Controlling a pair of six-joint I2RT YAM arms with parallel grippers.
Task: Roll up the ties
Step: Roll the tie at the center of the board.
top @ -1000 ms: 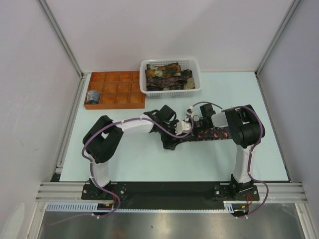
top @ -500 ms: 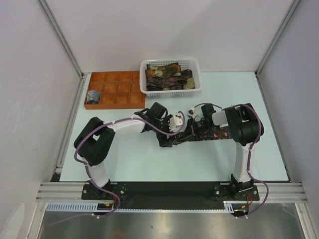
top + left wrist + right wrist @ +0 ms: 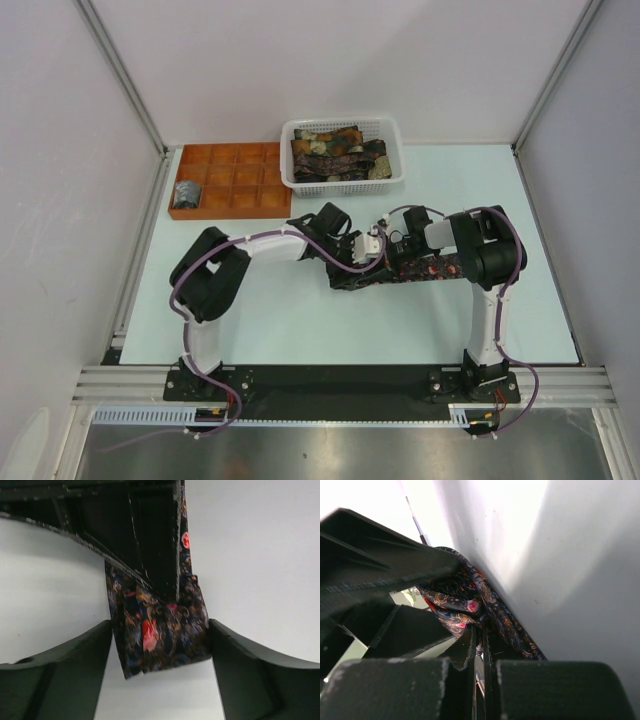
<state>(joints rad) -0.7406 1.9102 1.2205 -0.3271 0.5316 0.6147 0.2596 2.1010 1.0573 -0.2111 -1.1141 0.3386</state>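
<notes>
Seen from above, a pale table [image 3: 300,320] holds two robot arms bolted at its near edge, both reaching toward the middle. A dark tie [image 3: 415,270] with small pink-red marks lies flat across the centre of the table, running left to right between the two grippers.

The left gripper [image 3: 362,252] sits over the tie's left end. In the left wrist view its two dark fingers [image 3: 75,655] stand wide apart, one on each side of the tie's folded end [image 3: 159,625], with nothing clamped between them — the fabric rests on the table in the gap.

The right gripper [image 3: 398,250] meets the tie just to the right of the left one. In the right wrist view its fingers [image 3: 470,652] are pressed together with only a thin slit between them, and the tie's patterned fabric [image 3: 470,605] bunches up right at their tips. The fabric appears pinched there, though the exact point of contact is hidden by the fingers themselves.

At the far side of the table, a white mesh basket [image 3: 392,178] holds several more ties [image 3: 335,155] in green, gold and brown patterns, piled loosely. To its left sits an orange compartment tray [image 3: 240,190] — one rolled tie [image 3: 187,193] rests in a compartment at its left end.
</notes>
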